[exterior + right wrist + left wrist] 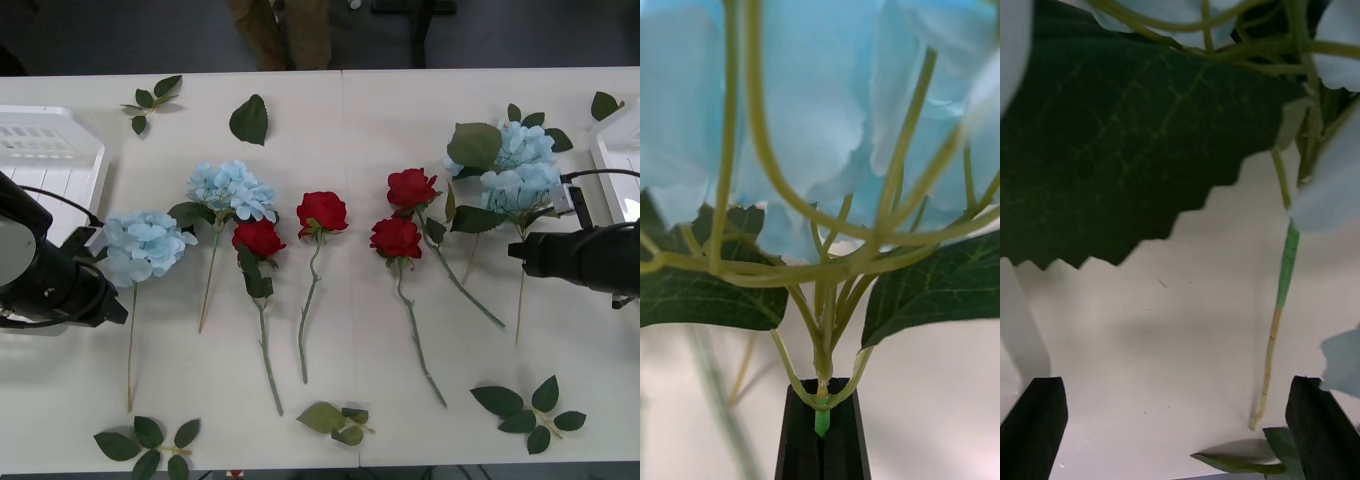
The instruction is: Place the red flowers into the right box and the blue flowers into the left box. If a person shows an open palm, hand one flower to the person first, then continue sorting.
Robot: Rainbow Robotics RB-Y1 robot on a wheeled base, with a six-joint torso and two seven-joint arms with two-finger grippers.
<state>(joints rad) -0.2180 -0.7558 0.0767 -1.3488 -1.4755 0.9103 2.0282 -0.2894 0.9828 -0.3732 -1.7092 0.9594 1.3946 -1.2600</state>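
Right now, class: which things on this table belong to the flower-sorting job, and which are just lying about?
Part of the job:
- red flowers, four
- blue flowers, four clusters
- left box
- right box
- right gripper, shut on a blue flower's stem
- left gripper, open beside a blue flower

Lying about:
- loose leaf sprigs
- single leaf

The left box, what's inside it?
The left box shows bare slotted white plastic and no flowers. The left end effector arm covers its near part, so what lies there can't be seen.
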